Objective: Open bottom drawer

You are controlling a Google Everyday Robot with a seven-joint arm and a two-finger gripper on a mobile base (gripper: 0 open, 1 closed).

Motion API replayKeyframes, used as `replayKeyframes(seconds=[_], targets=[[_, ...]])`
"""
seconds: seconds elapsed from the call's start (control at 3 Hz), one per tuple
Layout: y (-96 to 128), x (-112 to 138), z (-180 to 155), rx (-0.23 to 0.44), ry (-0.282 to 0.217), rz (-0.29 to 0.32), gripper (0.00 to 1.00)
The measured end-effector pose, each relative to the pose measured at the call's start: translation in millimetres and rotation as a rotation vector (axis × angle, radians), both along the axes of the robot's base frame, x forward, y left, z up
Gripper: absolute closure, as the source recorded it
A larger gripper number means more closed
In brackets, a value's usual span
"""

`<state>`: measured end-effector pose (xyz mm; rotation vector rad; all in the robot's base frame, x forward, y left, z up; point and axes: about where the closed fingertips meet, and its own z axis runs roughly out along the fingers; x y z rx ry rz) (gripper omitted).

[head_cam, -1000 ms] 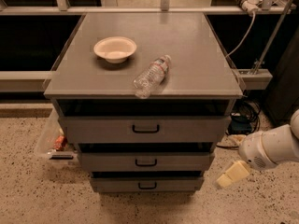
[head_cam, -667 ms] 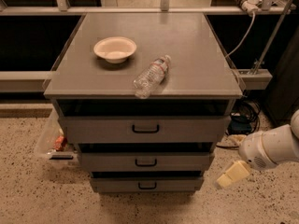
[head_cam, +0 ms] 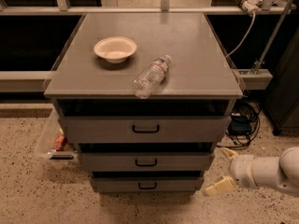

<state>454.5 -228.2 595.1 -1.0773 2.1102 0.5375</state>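
I see the gripper (head_cam: 224,170) low at the right side of the cabinet (head_cam: 187,45), near the bottom drawer (head_cam: 117,185) but not touching it — fingers spread wide, holding nothing. The drawer sits pushed in at the cabinet's foot — a bowl (head_cam: 115,49) and a bottle (head_cam: 152,76) lie on the cabinet's top.

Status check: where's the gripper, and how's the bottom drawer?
Open gripper low, right of the cabinet, touching nothing. No grip on bottom drawer handle yet. Floor cables beyond gripper.
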Motion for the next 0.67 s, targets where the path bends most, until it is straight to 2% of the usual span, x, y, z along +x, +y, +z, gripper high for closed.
replayKeyframes(seconds=[0.33,0.67], targets=[[6,11,-52,0.101,-0.062,-0.017,0.0],[10,13,-88,0.11,-0.042,0.004,0.0]])
